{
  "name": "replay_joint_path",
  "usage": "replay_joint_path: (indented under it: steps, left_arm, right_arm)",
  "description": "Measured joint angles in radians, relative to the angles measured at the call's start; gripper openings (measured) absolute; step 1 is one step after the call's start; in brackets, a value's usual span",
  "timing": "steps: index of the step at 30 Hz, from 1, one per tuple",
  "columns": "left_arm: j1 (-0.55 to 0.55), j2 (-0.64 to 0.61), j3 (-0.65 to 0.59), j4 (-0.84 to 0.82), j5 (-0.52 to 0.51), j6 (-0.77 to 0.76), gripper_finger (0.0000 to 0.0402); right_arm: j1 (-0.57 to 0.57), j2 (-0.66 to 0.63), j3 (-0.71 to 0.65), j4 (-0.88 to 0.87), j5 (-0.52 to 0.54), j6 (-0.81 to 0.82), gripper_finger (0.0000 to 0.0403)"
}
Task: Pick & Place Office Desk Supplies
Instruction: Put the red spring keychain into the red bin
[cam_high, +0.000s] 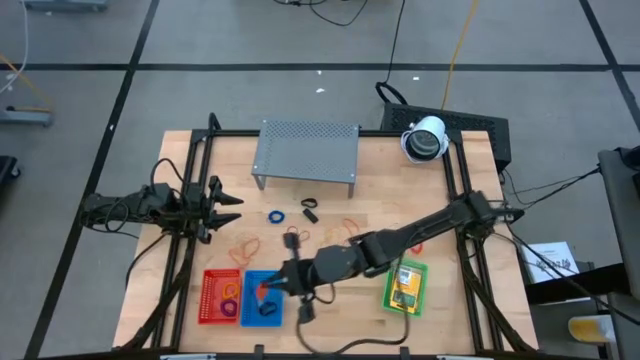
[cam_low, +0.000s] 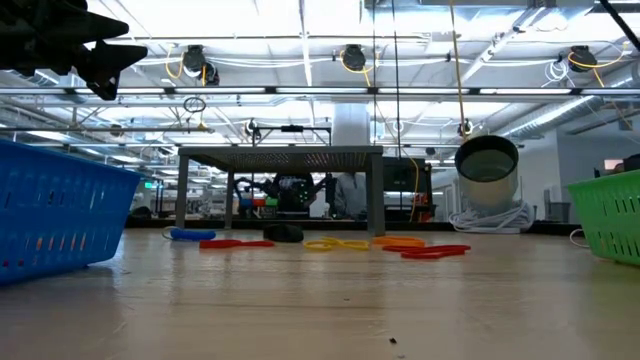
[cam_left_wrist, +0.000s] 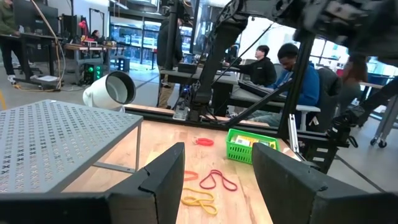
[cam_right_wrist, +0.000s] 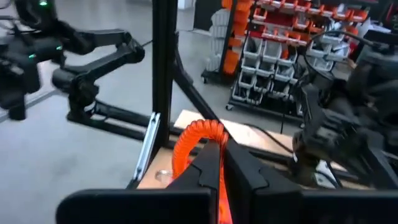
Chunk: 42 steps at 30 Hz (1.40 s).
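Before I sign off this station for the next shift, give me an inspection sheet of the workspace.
Surface: wooden table, no spills seen.
Job's things: rubber-band loops loose mid-table; blue ring and black clip near the shelf.
Clutter: grey perforated shelf; red basket, blue basket, green basket along the front.
Grippers: right gripper shut on an orange loop over the blue basket; left gripper open, waiting at the left edge.
Cables: black cable off the right side.
Surroundings: seated people beyond the table.
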Motion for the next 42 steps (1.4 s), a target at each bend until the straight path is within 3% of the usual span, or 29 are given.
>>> replay_joint_path:
  steps: [11,15,26,42]
  left_arm:
    - [0.0,0.0,0.0,0.0,0.0,0.0,0.0198]
    - [0.0,0.0,0.0,0.0,0.0,0.0,0.0198]
    - [0.0,0.0,0.0,-0.001,0.0,0.0,0.0198]
    - [0.0,0.0,0.0,-0.001,0.0,0.0,0.0198]
  right_arm:
    - [-0.029,0.33,0.357,0.101,-0.082,0.004,0.0]
    - [-0.044,0.386,0.356,0.176,-0.129,-0.006,0.0]
    - [-0.096,0.521,0.354,0.278,-0.128,0.011,0.0]
    - [-0.139,0.642,0.354,0.326,-0.126,0.041,0.0]
